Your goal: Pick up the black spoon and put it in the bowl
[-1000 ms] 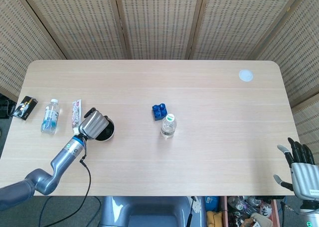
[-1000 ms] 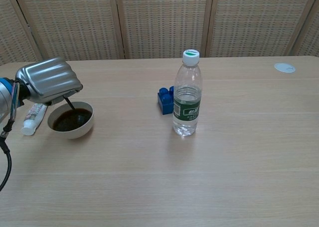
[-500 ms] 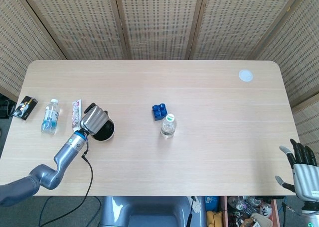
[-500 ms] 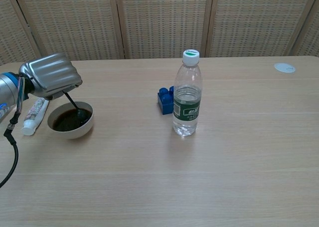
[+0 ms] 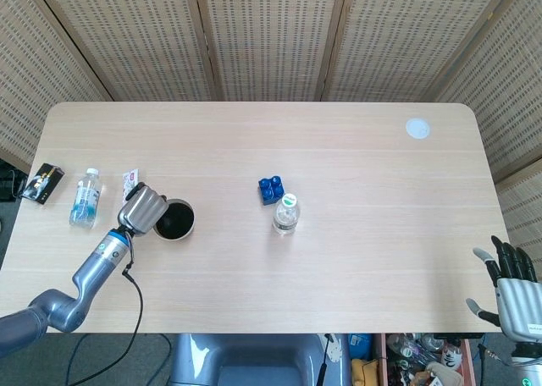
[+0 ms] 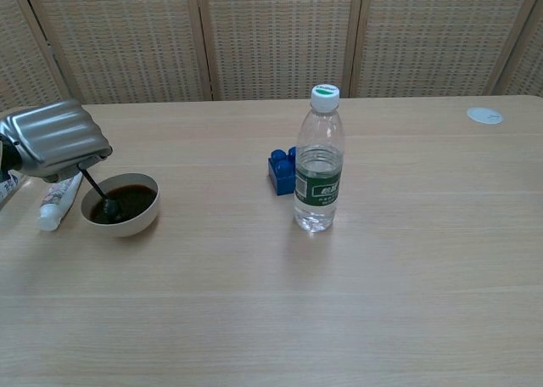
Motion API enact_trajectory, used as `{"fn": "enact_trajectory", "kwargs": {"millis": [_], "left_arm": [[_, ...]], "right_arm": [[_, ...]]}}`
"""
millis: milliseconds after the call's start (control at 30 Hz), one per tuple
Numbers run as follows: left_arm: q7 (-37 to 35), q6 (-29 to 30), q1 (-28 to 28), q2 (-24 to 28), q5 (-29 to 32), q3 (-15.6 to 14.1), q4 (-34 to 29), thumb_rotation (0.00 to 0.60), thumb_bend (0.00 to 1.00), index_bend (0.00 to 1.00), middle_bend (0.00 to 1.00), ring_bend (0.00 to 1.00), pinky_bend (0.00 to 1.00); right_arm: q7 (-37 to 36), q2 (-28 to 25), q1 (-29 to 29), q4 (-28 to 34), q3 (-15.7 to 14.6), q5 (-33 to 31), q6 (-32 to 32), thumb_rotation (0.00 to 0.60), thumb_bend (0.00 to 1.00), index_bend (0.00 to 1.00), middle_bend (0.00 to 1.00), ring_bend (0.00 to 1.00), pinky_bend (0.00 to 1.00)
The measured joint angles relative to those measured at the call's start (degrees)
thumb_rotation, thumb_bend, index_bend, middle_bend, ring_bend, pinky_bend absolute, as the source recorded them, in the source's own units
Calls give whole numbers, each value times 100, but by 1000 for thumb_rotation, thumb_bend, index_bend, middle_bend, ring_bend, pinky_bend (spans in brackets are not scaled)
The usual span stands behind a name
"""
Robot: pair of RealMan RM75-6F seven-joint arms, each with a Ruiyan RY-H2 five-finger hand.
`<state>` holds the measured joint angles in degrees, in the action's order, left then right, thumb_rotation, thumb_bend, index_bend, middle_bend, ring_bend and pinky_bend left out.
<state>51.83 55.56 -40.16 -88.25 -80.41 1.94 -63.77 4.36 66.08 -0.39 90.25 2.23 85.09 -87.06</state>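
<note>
Since the earlier frame, the left hand (image 6: 53, 139) is shifted toward nine o'clock, still at the bowl's edge. The black spoon (image 6: 99, 194) is gripped in its closed fingers, bowl-end dipped inside. The right hand (image 5: 511, 289) is held open, fingers spread, beyond the worktop (image 5: 364, 259).

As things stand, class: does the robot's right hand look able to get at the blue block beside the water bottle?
Probably not without a long reach. The right hand hangs open off the table's near right corner, while the blue block sits mid-table. Nothing blocks that route except the water bottle, just in front of the block.

left robot hand (image 6: 53, 138) holds black spoon (image 6: 97, 192) | tip in bowl (image 6: 136, 223)
</note>
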Motion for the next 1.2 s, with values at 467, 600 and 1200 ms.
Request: {"fn": "enact_trajectory", "kwargs": {"millis": [467,600,1200], "left_arm": [[241,-140,-264,-292,163,197,-58,600,419,646,782,730,728],[302,-208,-358,-439,274,282,152,600,419,646,782,730,728],[101,-178,-196,-318,436,119,324,600,420,646,782,730,728]], "right_arm": [[-62,10,-61,-47,-1,-25,-58,600,188,221,95,0,33],[-82,29,-74,-63,-9,-32,-54,600,189,221,95,0,33],[-73,37,-45,-59,6,12,-30,600,189,221,95,0,33]]}}
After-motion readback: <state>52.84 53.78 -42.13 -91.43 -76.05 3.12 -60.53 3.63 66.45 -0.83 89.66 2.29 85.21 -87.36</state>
